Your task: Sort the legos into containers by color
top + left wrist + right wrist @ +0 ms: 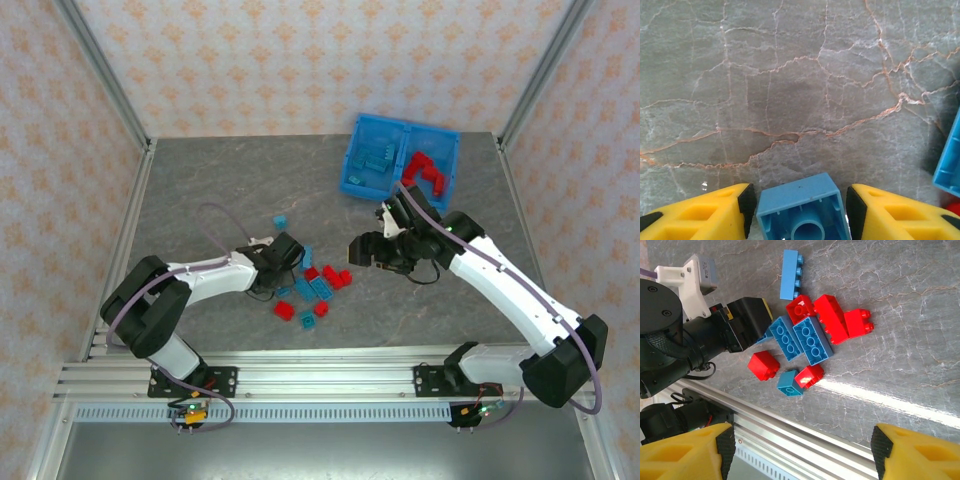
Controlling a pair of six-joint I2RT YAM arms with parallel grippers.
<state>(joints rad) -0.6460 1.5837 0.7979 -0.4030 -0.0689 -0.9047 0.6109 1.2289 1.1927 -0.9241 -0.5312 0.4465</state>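
A light blue lego is being bracketed closely by the fingers of the left claw; whether it is being squeezed cannot be told. The right claw is being held wide open and empty above the loose legos on the table, while others are being kept in the bin.

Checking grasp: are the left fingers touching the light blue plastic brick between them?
Cannot be told. Left wrist view: the fingers are close on either side of the light blue plastic brick, but whether they touch it cannot be made out.
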